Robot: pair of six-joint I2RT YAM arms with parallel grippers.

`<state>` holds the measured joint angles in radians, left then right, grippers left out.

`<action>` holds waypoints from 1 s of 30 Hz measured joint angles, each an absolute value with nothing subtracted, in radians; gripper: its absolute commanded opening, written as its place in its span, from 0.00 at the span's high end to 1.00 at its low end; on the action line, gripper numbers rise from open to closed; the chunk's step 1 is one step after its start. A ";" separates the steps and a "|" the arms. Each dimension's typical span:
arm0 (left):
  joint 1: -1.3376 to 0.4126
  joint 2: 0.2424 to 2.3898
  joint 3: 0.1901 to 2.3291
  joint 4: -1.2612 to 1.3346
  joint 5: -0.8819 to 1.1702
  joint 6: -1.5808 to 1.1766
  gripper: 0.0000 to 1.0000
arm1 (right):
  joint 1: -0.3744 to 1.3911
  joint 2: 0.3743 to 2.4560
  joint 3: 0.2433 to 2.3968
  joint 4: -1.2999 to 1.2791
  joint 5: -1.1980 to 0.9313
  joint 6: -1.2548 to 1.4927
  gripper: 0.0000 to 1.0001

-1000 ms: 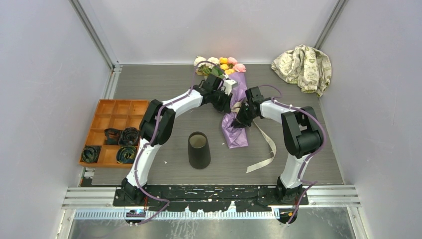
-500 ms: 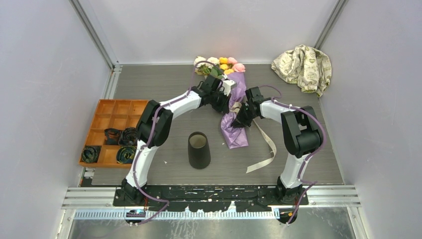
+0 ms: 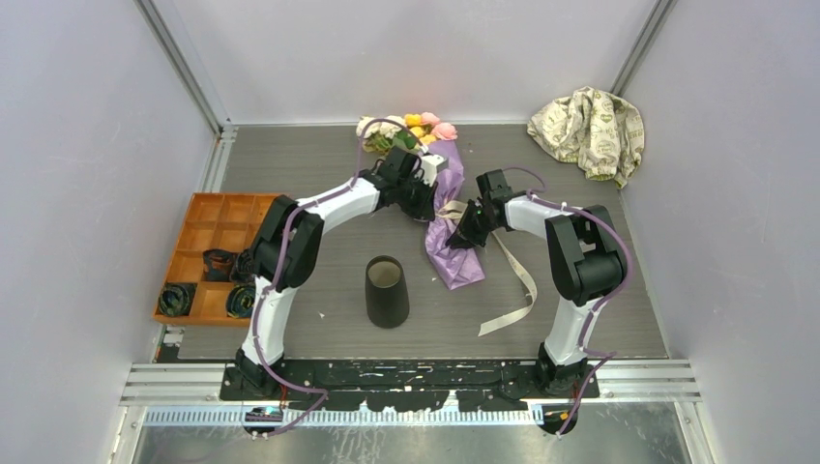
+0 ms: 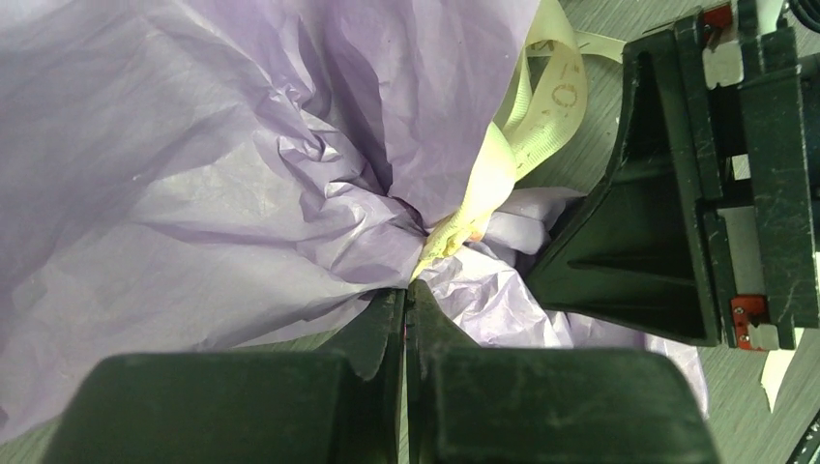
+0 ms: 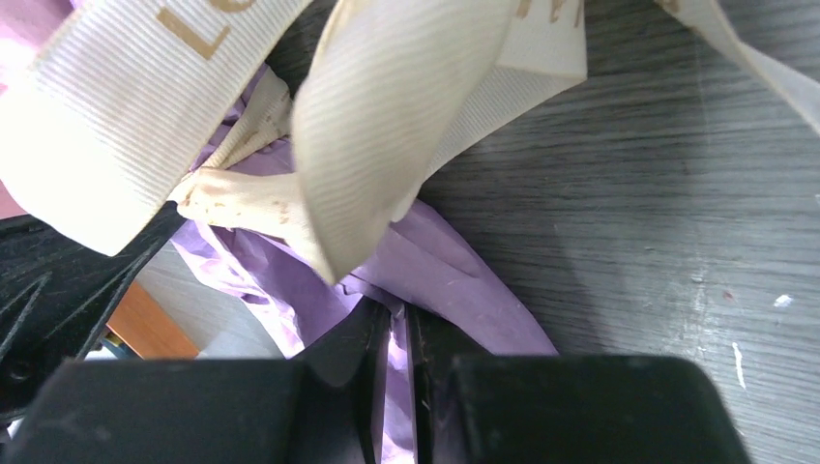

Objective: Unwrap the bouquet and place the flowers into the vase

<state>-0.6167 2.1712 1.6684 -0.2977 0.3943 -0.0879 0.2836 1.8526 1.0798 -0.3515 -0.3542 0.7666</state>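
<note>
Logging hazard: bouquet (image 3: pixel 447 169) lay on the far table (image 3: pixel 580 290), ribbon (image 5: pixel 387 116) cinched round it. My left fingers (image 4: pixel 377 333) were closed at its waist, hold unclear; right fingers (image 5: pixel 353 338) pinched paper (image 5: pixel 454 280). Pulling apart, I judged, could tear paper or drag it farther from the vase (image 3: pixel 387 290).

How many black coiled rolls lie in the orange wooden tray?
4 black coiled rolls: two in the nearest row of the orange tray, two in the row behind. The left arm may hide others.

Open tabletop (image 3: pixel 309 159) rings the vase (image 3: pixel 387 292); tray (image 3: pixel 215 218) left, bouquet (image 3: pixel 454 256) beyond it.
</note>
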 measured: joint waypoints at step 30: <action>-0.598 2.140 1.641 -0.274 0.420 -0.146 1.00 | 0.332 1.846 1.244 -0.509 -0.112 0.656 0.45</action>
